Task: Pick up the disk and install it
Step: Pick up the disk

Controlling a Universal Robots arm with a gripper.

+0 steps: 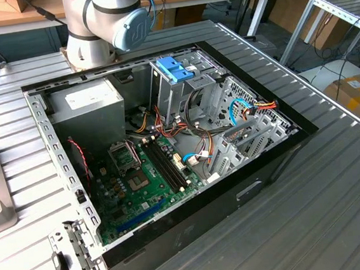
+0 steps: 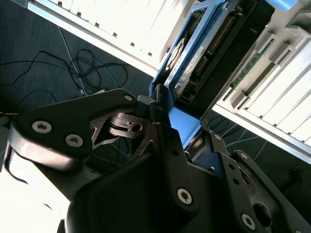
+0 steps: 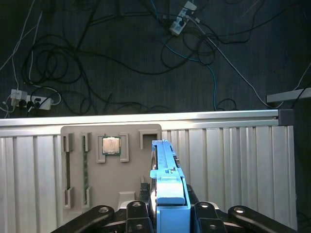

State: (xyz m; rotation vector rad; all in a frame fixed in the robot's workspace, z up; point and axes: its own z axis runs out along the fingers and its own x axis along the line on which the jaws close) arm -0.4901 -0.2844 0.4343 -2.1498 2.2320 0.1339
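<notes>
Our gripper (image 3: 167,216) is closed on the disk (image 3: 162,158). In the first wrist view we see the disk edge-on, standing upright between the two black fingers (image 3: 136,211). Its blue bracket (image 3: 170,189) faces the camera. The disk is held in the air over a ribbed pale metal table (image 3: 233,160). Behind it on that table lies a grey tray (image 3: 112,189) with a small square processor chip (image 3: 111,145) set in one recess. Past the table edge we see a dark floor strewn with cables (image 3: 97,63) and a white power strip (image 3: 30,102).

In the second wrist view the gripper (image 2: 165,114) appears from the side. The disk (image 2: 214,43) rises out of it at a slant, its dark underside showing and the blue bracket (image 2: 187,43) running along its edge. The ribbed table (image 2: 121,24) lies behind.

In the exterior view we see an open computer case (image 1: 195,226) lying on its side on a larger ribbed table (image 1: 316,224). The base of the robot arm (image 1: 102,21) stands just behind the case. Inside, a grey power supply box (image 1: 87,102) sits toward the exterior view's left. A green motherboard (image 1: 134,184) lies in front of it. A metal drive cage (image 1: 195,98) topped by a light-blue latch (image 1: 175,68) stands toward the exterior view's right. A hinged perforated metal flap stands open outward at the case's front corner.
</notes>
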